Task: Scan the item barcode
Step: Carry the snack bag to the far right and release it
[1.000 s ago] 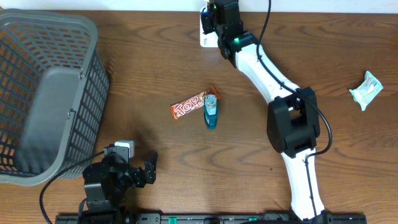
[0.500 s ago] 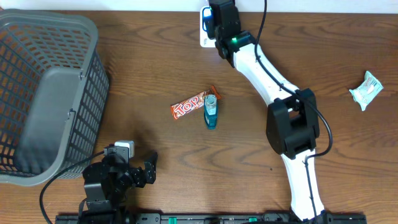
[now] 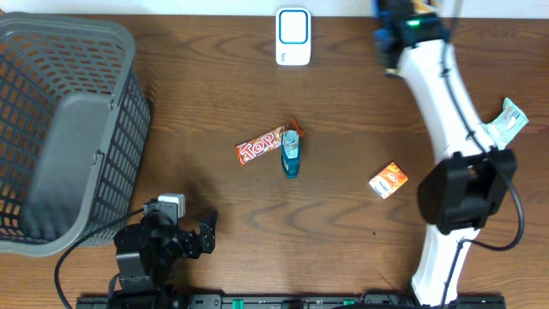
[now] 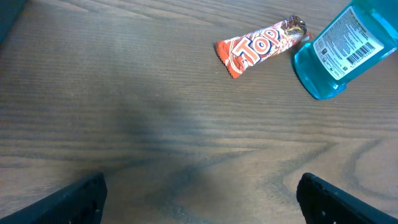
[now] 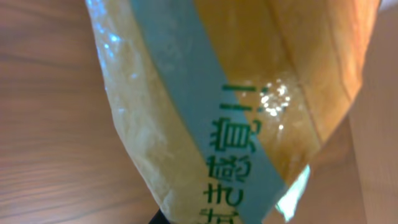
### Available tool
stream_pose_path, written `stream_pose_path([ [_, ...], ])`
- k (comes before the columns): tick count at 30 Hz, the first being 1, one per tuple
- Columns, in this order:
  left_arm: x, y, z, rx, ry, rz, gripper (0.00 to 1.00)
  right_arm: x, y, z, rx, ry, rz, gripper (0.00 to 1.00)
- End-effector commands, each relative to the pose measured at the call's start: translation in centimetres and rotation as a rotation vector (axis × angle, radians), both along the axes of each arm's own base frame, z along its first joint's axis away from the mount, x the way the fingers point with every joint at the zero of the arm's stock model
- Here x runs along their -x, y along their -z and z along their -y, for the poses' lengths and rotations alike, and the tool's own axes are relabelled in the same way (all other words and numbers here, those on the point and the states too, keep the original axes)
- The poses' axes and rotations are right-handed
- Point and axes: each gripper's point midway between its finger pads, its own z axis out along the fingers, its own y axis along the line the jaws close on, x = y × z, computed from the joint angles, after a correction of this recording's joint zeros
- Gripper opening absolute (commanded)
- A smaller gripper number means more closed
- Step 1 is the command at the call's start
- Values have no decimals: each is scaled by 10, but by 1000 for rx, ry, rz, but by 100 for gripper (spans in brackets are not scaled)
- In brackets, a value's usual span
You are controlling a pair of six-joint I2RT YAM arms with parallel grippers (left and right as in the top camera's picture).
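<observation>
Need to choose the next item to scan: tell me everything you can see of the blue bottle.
The blue bottle is small and see-through, plastic by its look, blue throughout. It stands upright near the middle of the wooden table, with a white label facing the left wrist camera that carries small print and a barcode. The lower end is rounded. The crimped end of the candy bar lies right beside it; whether they touch is unclear.
</observation>
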Motion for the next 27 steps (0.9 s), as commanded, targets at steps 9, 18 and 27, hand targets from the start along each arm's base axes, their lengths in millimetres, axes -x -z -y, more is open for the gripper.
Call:
stream_pose_path([
  [9, 0, -1, 0, 2, -2, 2, 98, 46, 123, 144, -290, 376, -135, 1],
  [18, 0, -1, 0, 2, -2, 2, 98, 100, 130, 256, -287, 616, -101, 1],
  [27, 0, -1, 0, 2, -2, 2, 98, 128, 100, 308, -524, 705, 56, 45],
])
